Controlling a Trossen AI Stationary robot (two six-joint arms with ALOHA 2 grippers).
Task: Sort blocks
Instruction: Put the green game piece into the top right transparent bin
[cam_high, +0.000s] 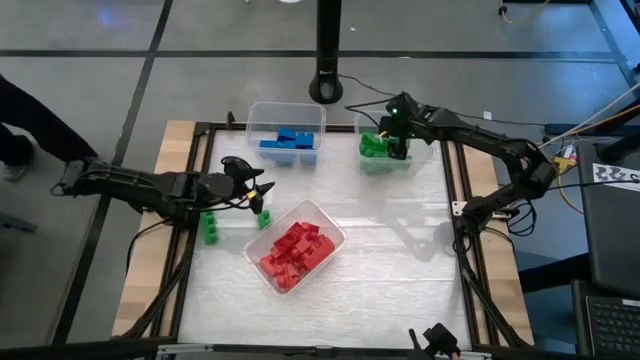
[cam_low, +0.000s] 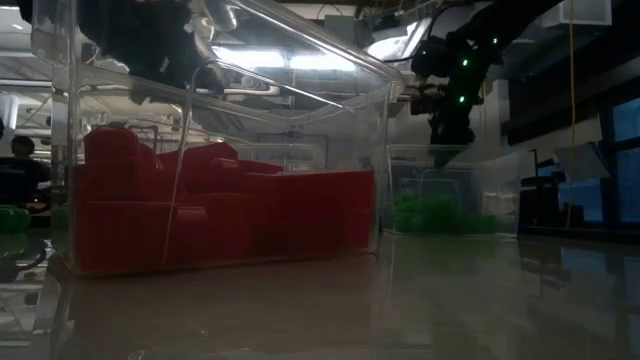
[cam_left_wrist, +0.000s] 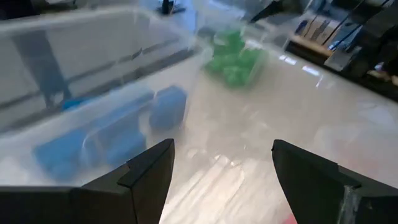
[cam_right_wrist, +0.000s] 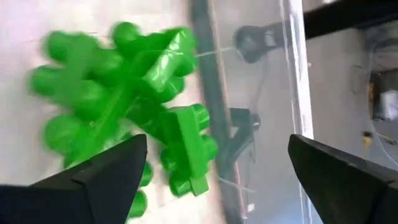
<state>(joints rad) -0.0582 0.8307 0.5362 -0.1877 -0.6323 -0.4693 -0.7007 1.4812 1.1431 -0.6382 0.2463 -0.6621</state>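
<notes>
A pale, glossy tabletop (cam_high: 380, 260) is sitting on a wooden base over grey floor tiles; no writing is legible. The right gripper (cam_high: 398, 140) is hovering over the green blocks (cam_high: 375, 146) in their clear bin (cam_high: 432, 155), jaws spread and empty. The left gripper (cam_high: 262, 192), jaws apart and apparently empty, is hanging near two loose green blocks (cam_high: 211, 228). Red blocks (cam_high: 295, 250) and blue blocks (cam_high: 290, 141) are lying in separate bins.

A grey floor (cam_high: 90, 40) crossed by dark seams surrounds a wooden table (cam_high: 175, 140). A black post (cam_high: 328, 45) stands behind it. A person (cam_low: 18, 175) sits far off.
</notes>
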